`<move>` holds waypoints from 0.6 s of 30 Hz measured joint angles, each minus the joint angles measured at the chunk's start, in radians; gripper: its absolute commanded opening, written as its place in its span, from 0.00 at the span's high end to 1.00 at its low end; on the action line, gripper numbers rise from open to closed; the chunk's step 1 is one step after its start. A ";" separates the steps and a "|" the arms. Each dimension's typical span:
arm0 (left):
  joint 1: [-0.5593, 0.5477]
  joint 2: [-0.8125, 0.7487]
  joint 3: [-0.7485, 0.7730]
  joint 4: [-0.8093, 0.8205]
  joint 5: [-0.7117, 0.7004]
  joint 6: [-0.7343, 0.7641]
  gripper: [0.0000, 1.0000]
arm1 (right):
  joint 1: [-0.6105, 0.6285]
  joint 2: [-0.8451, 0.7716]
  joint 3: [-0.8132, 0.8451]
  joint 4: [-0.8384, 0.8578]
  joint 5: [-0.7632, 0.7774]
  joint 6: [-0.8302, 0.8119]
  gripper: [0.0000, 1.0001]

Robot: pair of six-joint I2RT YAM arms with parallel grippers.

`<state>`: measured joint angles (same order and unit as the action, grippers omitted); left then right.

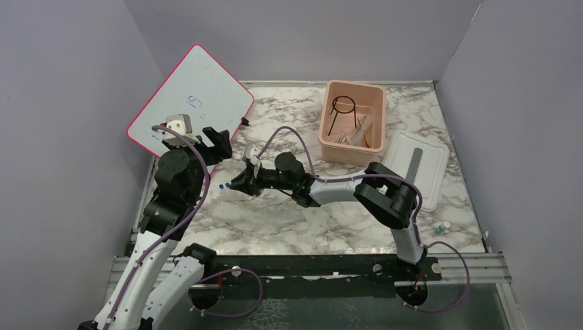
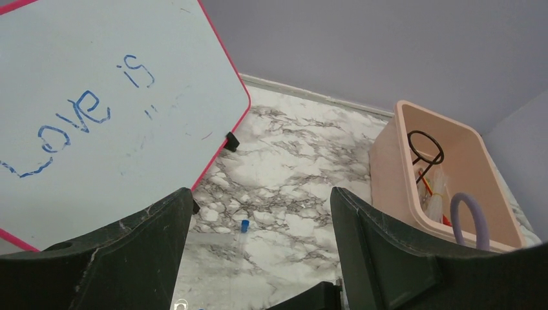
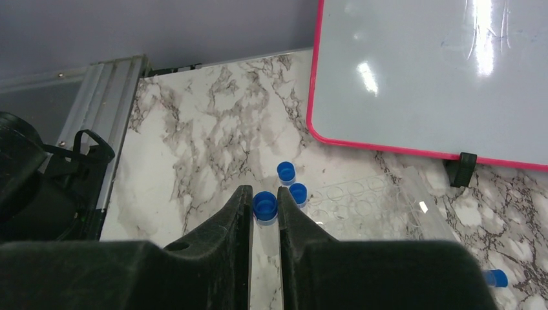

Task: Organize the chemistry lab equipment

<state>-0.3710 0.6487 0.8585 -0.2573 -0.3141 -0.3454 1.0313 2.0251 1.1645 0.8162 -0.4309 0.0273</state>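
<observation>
Vial in hand: a blue-capped vial [image 3: 265, 205] stands between the fingers of the right gripper [image 3: 263, 196], low over the marble table [image 1: 289, 227], near the lower edge of the whiteboard [image 3: 420, 71] and well apart from the pink tub [image 1: 330, 134]
Right gripper: clenched on that vial, one finger against each side at cap height; the clear body runs down between them
Neighbours: two spare vials [image 3: 285, 172] stand just beyond the fingertips, the nearer one just beside the right-hand finger; a clear tray [image 3: 368, 197] with round wells lies next to them
Left gripper [image 2: 262, 194]: released, jaws wide with nothing between them, held above the table and looking toward the whiteboard and the tub
Tub: it already holds the black ring stand [image 1: 342, 108] and some thin pieces; its white lid [image 1: 433, 175] lies beside it
Step, as I judge it: set this vial into the clear tray beside the other two and let go
Doing it well: go straight down without any sideways travel, since the nearer spare vial could be tipped by a swinging finger
Grip: the body looks smooth, so hold firm pressure and keep the vial upright
Placing: go down into the well next to the spare vials, and let go low
</observation>
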 measured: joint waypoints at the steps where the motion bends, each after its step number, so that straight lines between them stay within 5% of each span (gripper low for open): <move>1: 0.000 -0.002 -0.001 0.001 -0.004 0.002 0.19 | 0.002 0.009 0.004 0.002 0.001 0.000 0.81; 18: 0.000 -0.004 -0.021 0.000 -0.028 0.011 0.19 | 0.002 0.072 0.028 0.060 0.061 -0.003 0.81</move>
<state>-0.3710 0.6445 0.8379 -0.2569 -0.3424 -0.3347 1.0332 2.0968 1.1923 0.8764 -0.3702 0.0246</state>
